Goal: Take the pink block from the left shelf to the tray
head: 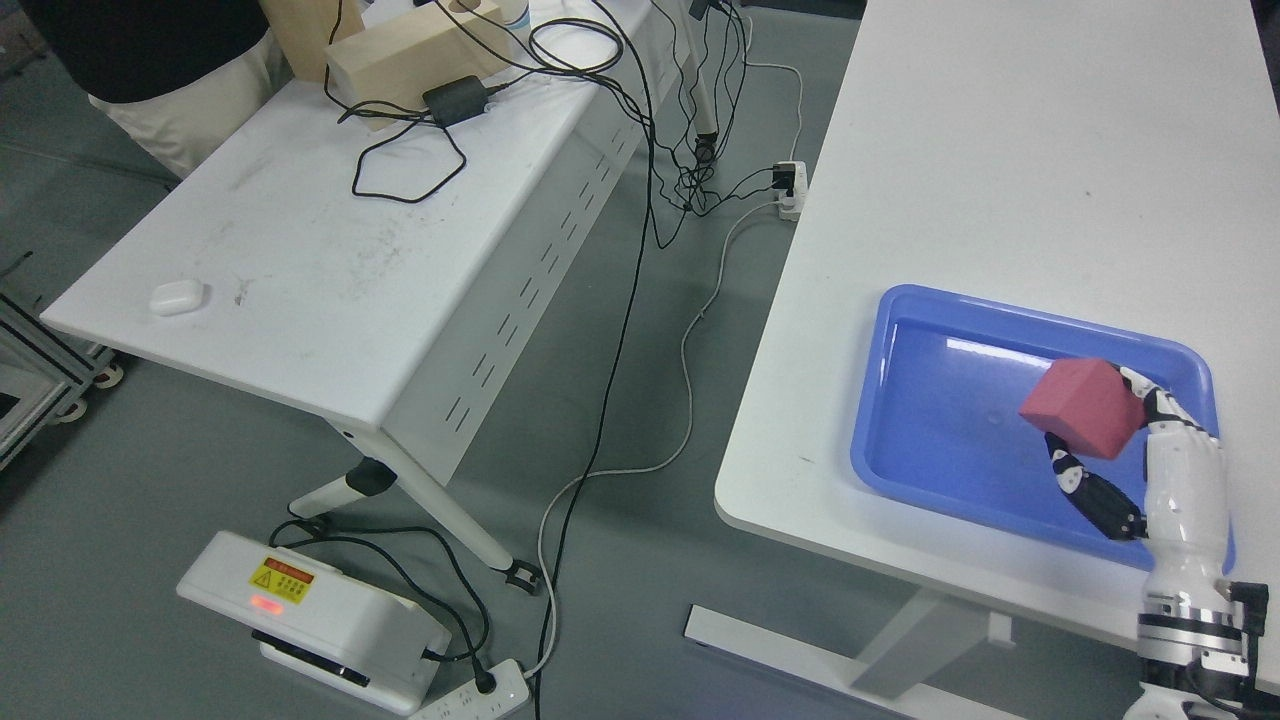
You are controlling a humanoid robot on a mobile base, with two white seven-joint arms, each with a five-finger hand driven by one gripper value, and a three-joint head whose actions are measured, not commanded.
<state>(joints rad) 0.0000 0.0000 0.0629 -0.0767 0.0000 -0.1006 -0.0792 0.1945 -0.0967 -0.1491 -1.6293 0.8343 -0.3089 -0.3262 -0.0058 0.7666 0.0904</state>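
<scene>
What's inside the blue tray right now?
Nothing rests on the blue tray floor that shows; the right hand holds the pink block over it, hiding the floor beneath.

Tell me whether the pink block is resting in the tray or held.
Held: the right robot hand grips the pink block, tilted, over the blue tray.

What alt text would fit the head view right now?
The right hand holds the pink block over the blue tray on the white table at right. Across a grey floor strewn with cables stands a second table with a power adapter and wooden blocks.
</scene>
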